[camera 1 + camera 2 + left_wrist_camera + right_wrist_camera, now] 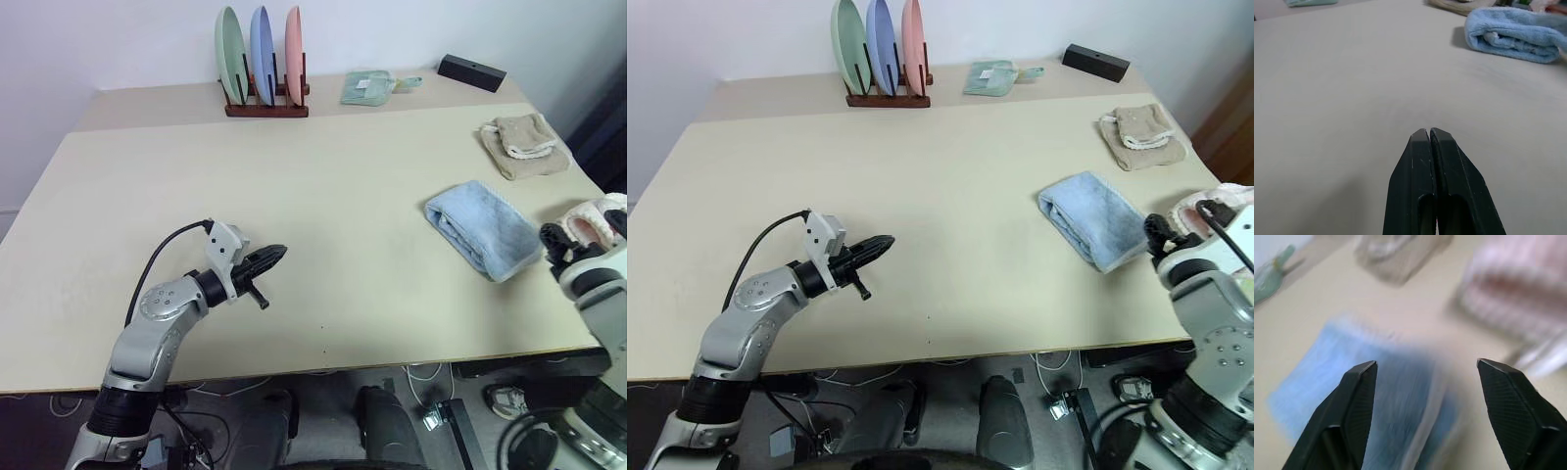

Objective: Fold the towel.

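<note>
1. I am looking down over a wide beige table (294, 225) that is standing against a plain white wall (118, 39); its surface is looking smooth and mostly bare through the middle.
2. The towel (482, 227), light blue, is lying folded into a thick oblong on the right part of the table, near the front edge.
3. My left gripper (271, 257) is hovering over the left front of the table, pointing toward the towel but well apart from it; its fingers (1415, 171) are pressing flat together on nothing.
4. My right gripper (1422, 382) is sitting at the table's right edge just beside the towel, its two fingers spread wide with nothing between them.
5. A beige folded towel (524, 145) is resting farther back on the right, and a pink-and-white towel (593, 220) is lying at the right edge.
6. Along the back, a wooden rack (266, 103) is holding green, blue and pink plates upright, with a pale green dustpan (370, 86) and a black box (471, 71) beside it.
7. Cables are trailing over the floor (441, 392) below the front edge.
</note>
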